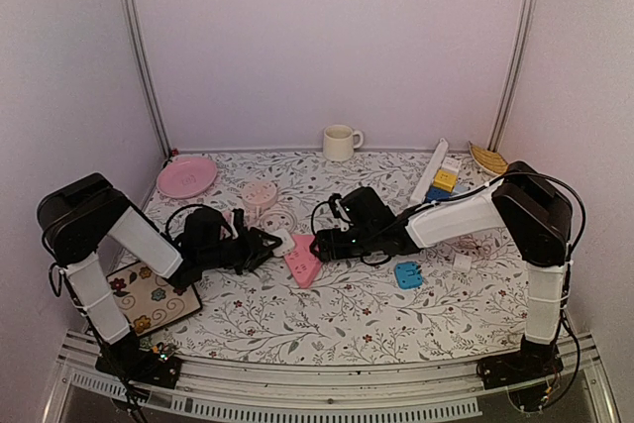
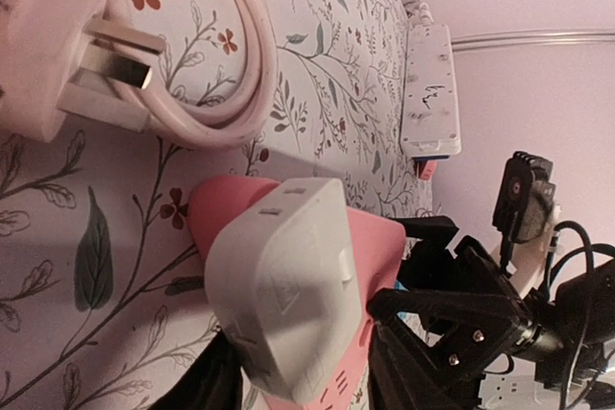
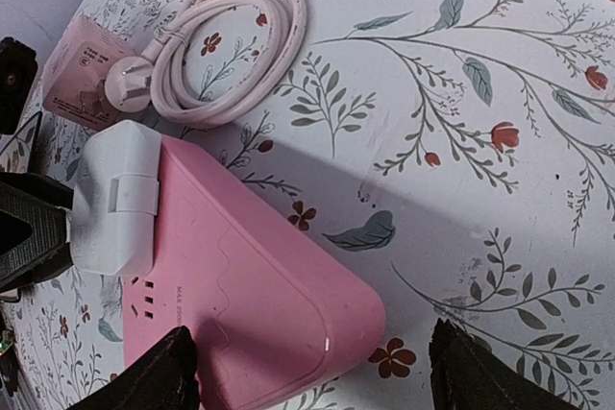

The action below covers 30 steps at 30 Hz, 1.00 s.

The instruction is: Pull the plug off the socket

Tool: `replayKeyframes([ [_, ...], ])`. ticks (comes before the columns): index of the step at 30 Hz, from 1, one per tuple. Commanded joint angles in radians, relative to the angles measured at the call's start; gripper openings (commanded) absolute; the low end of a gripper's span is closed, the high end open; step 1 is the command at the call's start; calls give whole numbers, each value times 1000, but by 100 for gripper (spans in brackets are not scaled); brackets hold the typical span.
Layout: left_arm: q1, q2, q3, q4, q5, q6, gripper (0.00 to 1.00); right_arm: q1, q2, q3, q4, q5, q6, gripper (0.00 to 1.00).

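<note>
A pink triangular socket (image 1: pixel 303 263) lies flat on the floral table, with a white plug (image 1: pixel 283 242) seated in its left end. In the left wrist view the plug (image 2: pixel 283 295) fills the space between my left gripper's (image 2: pixel 303 381) fingers, which are closing on its sides, with the socket (image 2: pixel 389 256) behind it. My left gripper (image 1: pixel 265 245) comes in from the left. My right gripper (image 1: pixel 319 245) is open and straddles the socket's right corner (image 3: pixel 269 304). Its fingers (image 3: pixel 163 376) stand wide apart around that corner. The plug (image 3: pixel 115 199) shows at the left of that view.
A coiled pink cable (image 3: pixel 240 45) with its own plug lies just behind the socket. A pink plate (image 1: pixel 186 176), a white mug (image 1: pixel 340 142), a white power strip (image 1: pixel 431 170), a small blue object (image 1: pixel 408 274) and a floral tile (image 1: pixel 149 296) sit around.
</note>
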Motion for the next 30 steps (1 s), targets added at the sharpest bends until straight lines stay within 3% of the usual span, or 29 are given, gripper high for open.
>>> replayKeyframes([
  [1,6,-5,-5,91,39,11,41,11,41,16,-24,3,5,85],
  [17,0,64,38,146,136,-15,5,13,47,16,-20,27,9,85],
  [30,-7,47,38,271,201,-72,0,12,60,-2,-41,81,10,85],
])
